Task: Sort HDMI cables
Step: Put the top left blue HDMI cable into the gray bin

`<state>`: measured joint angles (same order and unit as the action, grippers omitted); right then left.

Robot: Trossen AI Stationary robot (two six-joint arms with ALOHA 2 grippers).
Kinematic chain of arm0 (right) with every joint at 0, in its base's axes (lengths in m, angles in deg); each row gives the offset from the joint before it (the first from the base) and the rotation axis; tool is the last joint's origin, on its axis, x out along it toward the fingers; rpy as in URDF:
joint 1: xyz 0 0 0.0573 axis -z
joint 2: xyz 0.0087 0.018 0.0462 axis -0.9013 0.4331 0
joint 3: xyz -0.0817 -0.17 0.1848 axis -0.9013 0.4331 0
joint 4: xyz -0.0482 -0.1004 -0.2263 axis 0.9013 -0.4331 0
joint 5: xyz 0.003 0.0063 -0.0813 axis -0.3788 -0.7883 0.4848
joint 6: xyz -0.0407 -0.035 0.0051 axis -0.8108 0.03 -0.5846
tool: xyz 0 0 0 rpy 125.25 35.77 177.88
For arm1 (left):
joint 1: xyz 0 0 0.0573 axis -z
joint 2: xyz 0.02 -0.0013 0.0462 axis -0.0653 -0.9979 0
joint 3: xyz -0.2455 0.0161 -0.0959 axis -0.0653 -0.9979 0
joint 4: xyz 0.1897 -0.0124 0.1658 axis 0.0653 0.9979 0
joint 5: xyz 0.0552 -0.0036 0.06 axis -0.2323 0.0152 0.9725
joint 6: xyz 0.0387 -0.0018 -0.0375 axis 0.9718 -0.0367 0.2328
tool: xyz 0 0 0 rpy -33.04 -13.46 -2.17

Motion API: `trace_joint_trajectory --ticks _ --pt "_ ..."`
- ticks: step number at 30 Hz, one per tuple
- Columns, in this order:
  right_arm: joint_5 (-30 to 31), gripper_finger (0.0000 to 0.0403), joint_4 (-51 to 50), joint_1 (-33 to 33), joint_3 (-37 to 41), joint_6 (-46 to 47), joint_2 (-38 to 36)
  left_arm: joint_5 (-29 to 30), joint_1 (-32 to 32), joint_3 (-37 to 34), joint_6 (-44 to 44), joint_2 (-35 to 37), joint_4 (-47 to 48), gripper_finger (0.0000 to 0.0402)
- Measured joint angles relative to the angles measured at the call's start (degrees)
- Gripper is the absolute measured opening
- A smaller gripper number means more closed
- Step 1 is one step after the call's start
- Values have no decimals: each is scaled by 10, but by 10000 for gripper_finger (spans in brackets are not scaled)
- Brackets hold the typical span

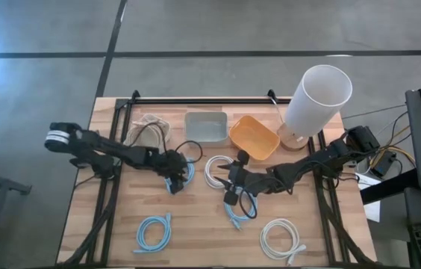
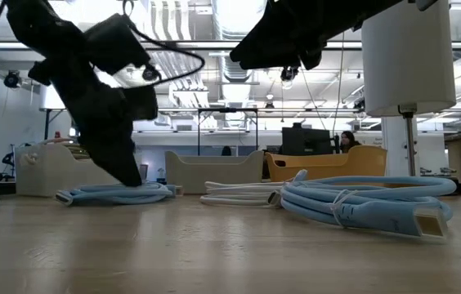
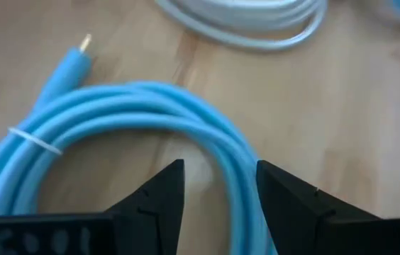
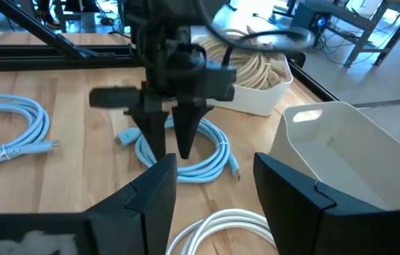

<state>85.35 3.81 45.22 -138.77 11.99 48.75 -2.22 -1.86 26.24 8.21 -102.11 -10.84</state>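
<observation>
Nearest the low camera lies a light blue cable coil, loose on the wooden table below the right gripper, whose jaws stand wide and hold nothing.

Progress, as judged: early. One beige coil sits in the white bin at the far left; the grey bin and the orange bin appear empty. Loose on the table remain a light blue coil at the near left, a white coil at the near right, a white coil at centre, and another light blue coil under the left gripper. Other cables cannot be made out.

That left gripper's jaws are spread, straddling a strand of this coil, which rests on the table; no grip is seen.

Obstructions: a tall white cylinder stands at the far right beside the orange bin. Both arms work close together mid-table, and black robot wires trail over the right-hand blue coil
</observation>
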Motion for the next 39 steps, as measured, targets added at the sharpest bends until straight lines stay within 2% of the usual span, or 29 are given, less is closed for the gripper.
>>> trace_joint_trajectory --ticks 7,11,14,19,22,28,32,39 --pt "0 185 0 0 0 0 0 15 2 2 -15 -51 -25 168" --pt "0 185 0 0 0 0 0 16 1 2 -23 -59 -33 153" --pt "0 185 0 0 0 0 0 14 1 2 -22 -59 -34 119" --pt "0 184 0 0 0 0 0 14 2 1 -23 -54 -33 31" --pt "0 185 0 0 0 0 0 24 2 1 -25 -45 -33 24" --pt "0 185 -8 0 0 0 0 74 21 40 -17 -19 -13 29" --pt "0 185 -14 0 0 0 0 114 42 94 10 -16 64 26" --pt "0 185 -13 0 0 0 0 251 54 195 76 -15 160 30"
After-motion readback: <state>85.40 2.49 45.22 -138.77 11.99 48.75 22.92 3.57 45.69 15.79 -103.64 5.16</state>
